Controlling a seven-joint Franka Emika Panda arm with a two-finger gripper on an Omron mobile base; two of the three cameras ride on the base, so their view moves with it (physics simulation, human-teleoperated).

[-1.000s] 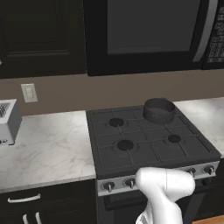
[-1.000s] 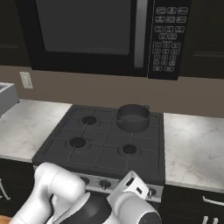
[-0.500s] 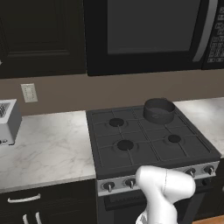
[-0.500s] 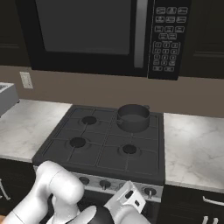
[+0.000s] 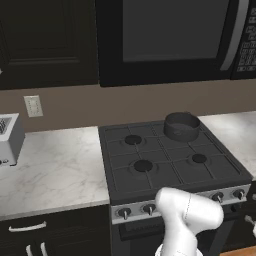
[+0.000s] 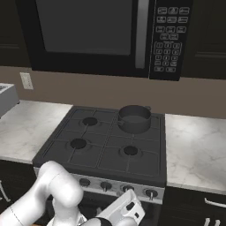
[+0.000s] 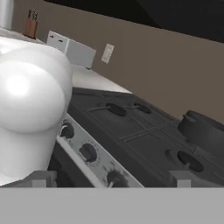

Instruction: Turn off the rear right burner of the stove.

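The stove [image 5: 125,180] [image 6: 62,150] [image 7: 131,131] is a dark grey four-burner range with black grates. A dark grey pot [image 5: 181,125] [image 6: 134,118] [image 7: 203,129] stands on the back-right grate square and hides the rear right burner. A silver strip of small round knobs [image 5: 148,208] [image 6: 128,190] [image 7: 89,152] runs along the stove's front. My gripper [image 7: 112,178] is low in front of that strip, level with the knobs and apart from them. It is open wide, with nothing between its fingertips [image 7: 41,177]. The white hand [image 6: 126,211] shows at the bottom of the right base view.
A black microwave [image 5: 165,40] [image 6: 97,35] hangs over the stove. Marble counters [image 5: 50,170] [image 6: 194,150] flank the stove. A toaster [image 5: 7,137] [image 7: 72,50] stands at the left, with a wall outlet [image 5: 33,105] [image 7: 107,53] behind the counter. Dark cabinets sit below.
The arm has sunk: the white hand has dropped lower in front of the knob strip. The gripper stays open, and the pot and stove have not moved.
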